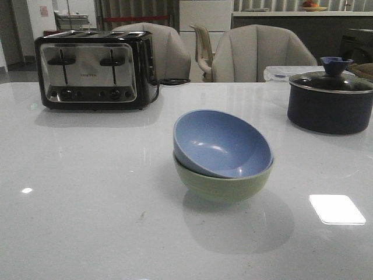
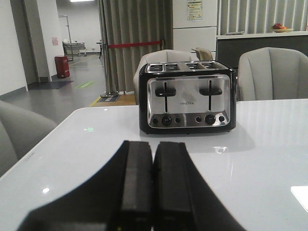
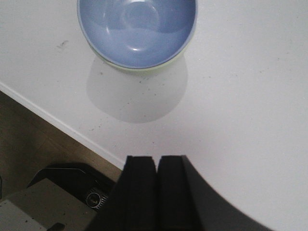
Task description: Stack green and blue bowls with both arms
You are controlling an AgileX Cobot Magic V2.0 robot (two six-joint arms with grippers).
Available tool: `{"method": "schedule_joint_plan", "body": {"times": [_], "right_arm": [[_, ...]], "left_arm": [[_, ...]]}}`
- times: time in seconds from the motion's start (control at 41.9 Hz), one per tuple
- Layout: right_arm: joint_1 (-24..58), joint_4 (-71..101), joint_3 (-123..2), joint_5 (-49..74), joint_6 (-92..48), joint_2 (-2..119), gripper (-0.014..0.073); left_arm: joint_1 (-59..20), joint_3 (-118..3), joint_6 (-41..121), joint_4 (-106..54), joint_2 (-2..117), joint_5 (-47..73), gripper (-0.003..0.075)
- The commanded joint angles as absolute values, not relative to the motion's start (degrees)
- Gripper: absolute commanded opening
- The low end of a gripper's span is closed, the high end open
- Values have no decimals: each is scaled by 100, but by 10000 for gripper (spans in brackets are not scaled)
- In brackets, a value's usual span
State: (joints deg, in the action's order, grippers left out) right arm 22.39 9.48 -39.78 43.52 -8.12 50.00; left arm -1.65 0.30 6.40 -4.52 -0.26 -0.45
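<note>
The blue bowl [image 1: 221,144] sits nested inside the green bowl [image 1: 224,184], tilted so its opening leans toward the camera, near the middle of the white counter [image 1: 87,204]. Only the front view takes in the whole setting: a chrome toaster [image 1: 93,70] at the far left and a dark lidded pot [image 1: 330,99] at the far right, both well apart from the bowls. Neither arm appears there.

The right wrist view looks down on the stack, where the blue bowl [image 3: 137,30] nearly hides the green bowl [image 3: 144,68], showing just a thin sliver of rim. The right hand [image 3: 157,192] is clenched on nothing, fingers pressed together, clear of the bowls near the counter's edge.

The left wrist view shows no bowls, only the toaster [image 2: 187,98] ahead. The left hand [image 2: 153,192] is likewise clenched and empty.
</note>
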Motion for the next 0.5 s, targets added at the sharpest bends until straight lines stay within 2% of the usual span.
{"method": "schedule_joint_plan", "body": {"times": [0.0,0.311,0.478], "right_arm": [[2244,961,-4126,4087,-870,4947,34],[2253,970,-4104,4076,-870,4947,34],[1928,846,-3832,3902,-884,4278,34]], "left_arm": [[-152,138,609,-498,-149,-581,100],[-152,138,609,-498,-149,-581,100],[-144,138,609,-498,-149,-581,100]]}}
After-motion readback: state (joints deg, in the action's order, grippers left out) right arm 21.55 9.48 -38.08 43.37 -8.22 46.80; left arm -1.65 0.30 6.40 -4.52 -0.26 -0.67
